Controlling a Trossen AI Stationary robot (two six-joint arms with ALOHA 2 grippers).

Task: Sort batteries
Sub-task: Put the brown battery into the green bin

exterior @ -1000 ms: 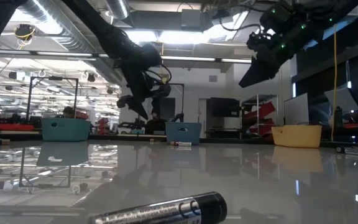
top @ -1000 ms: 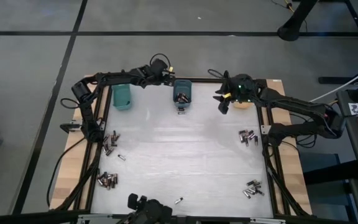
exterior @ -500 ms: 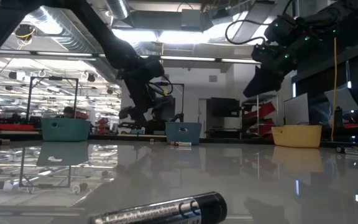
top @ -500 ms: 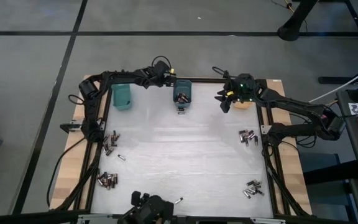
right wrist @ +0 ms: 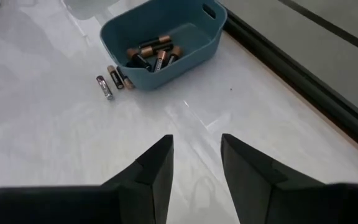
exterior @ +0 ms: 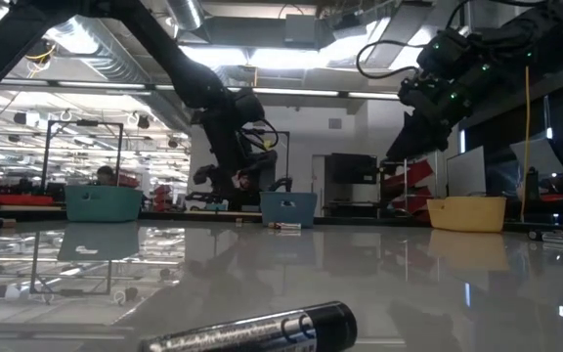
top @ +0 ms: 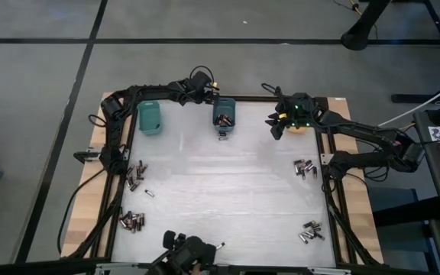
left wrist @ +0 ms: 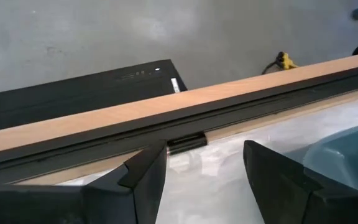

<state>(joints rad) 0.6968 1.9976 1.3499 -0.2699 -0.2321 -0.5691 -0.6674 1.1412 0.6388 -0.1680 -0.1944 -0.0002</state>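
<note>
Both arms are up at the top edge of the counter (top: 228, 191) in the overhead pic. Left tool (top: 211, 92) sits top-centre, just beside the upper-left corner of the blue bin (top: 224, 113); from its own cam the two fingers (left wrist: 148, 174) stand apart w/ nothing between them, counter's wooden rim and black frame rail (left wrist: 185, 118) right ahead. Right tool (top: 275, 124) is upper right of centre, next to the yellow bin (exterior: 467, 212), hanging above the counter; its fingers (right wrist: 157, 165) are also spread, gap empty, pointing toward the blue bin.

Batteries: several lie inside the blue bin (right wrist: 151, 57), a few more on the counter touching its front wall (right wrist: 112, 81). Loose clusters elsewhere in the overhead pic: left edge mid-height (top: 134, 176), lower left (top: 132, 221), right edge mid-height (top: 305, 167), lower right (top: 310, 231). One single cell at bottom centre (top: 220, 246), same one looming big in the low cam (exterior: 252, 330).

Teal bin (top: 150, 118) sits upper left; can't see its contents.
</note>
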